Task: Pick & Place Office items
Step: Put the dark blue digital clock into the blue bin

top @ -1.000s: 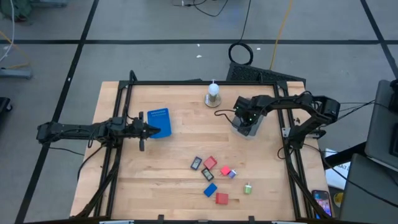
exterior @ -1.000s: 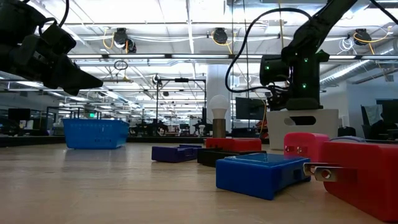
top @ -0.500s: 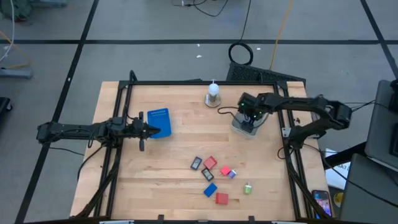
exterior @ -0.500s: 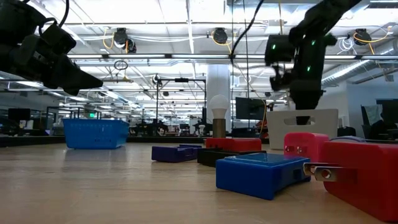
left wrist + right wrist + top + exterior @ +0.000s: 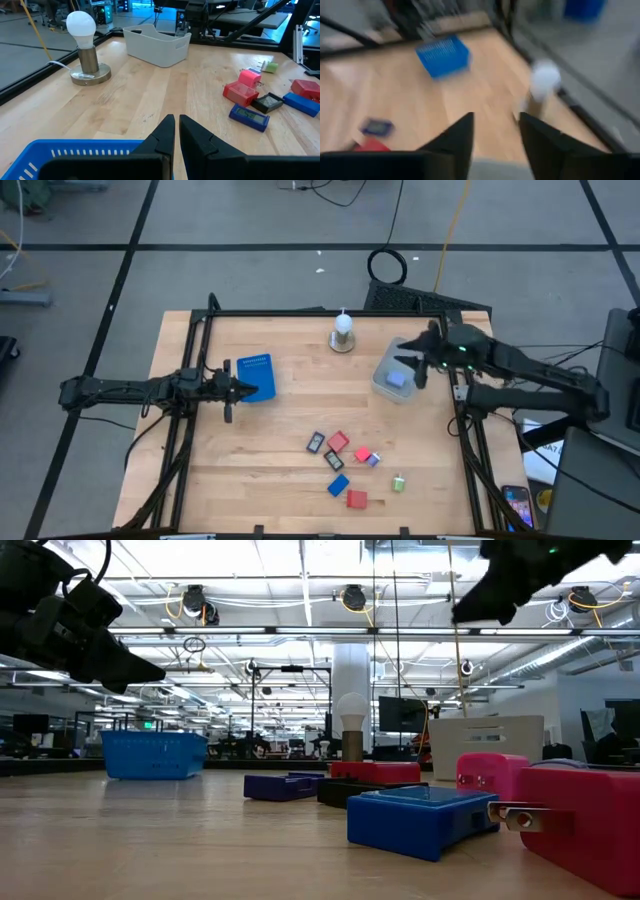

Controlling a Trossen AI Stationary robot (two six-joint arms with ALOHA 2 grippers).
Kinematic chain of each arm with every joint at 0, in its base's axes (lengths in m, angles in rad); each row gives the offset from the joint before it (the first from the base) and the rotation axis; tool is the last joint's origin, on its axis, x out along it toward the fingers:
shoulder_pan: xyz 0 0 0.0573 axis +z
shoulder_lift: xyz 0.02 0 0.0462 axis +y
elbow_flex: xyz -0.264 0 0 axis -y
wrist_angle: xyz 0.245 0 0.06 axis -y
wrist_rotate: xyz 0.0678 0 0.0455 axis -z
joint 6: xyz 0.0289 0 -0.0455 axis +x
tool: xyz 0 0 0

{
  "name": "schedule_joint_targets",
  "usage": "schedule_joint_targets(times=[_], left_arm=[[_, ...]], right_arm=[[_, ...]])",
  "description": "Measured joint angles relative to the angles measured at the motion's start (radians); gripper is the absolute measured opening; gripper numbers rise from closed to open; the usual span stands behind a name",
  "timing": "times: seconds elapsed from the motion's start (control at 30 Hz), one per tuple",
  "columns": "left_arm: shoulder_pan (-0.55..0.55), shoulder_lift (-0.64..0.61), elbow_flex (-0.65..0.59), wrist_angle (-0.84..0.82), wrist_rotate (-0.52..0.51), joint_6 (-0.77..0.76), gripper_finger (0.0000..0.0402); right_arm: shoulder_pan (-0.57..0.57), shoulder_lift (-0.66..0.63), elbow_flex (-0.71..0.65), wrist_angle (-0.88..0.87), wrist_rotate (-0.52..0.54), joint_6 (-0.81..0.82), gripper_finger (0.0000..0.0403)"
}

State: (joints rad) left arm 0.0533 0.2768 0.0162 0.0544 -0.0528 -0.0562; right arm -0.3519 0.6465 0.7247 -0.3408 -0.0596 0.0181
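Wooden table point(image 5: 250, 450), right tool point(image 5: 418, 370) above grey tub point(image 5: 394, 379) — fingers parted (empty), left tool point(image 5: 240, 388) pinched closed

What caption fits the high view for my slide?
Right end effector open above translucent grey plastic tub; small colourful office items scattered on the wooden table.

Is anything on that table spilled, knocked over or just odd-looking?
Nothing looks spilled or broken. The small office items lie loose near the table's front edge, one pale piece already in the grey tub. The bulb lamp stands upright and the blue basket sits flat.
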Motion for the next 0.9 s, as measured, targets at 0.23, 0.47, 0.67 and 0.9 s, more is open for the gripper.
schedule_joint_targets(times=[0.23,0.47,0.67,0.9], left_arm=[[0.0,0.0,0.0,0.0,0.0,0.001,0.0026],[0.0,0.0,0.0,0.001,0.0,-0.01,0.0026],[0.0,0.0,0.0,0.001,0.001,-0.021,0.0026],[0.0,0.0,0.0,-0.015,0.015,-0.037,0.0026]], right_arm=[[0.0,-0.295,-0.312,0.394,-0.082,0.005,0.0008],[0.0,-0.418,-0.557,0.665,-0.101,0.045,0.0003],[-0.004,-0.43,-0.645,0.785,-0.129,0.046,0.0001],[-0.008,-0.431,-0.647,0.739,-0.17,0.024,0.0001]])
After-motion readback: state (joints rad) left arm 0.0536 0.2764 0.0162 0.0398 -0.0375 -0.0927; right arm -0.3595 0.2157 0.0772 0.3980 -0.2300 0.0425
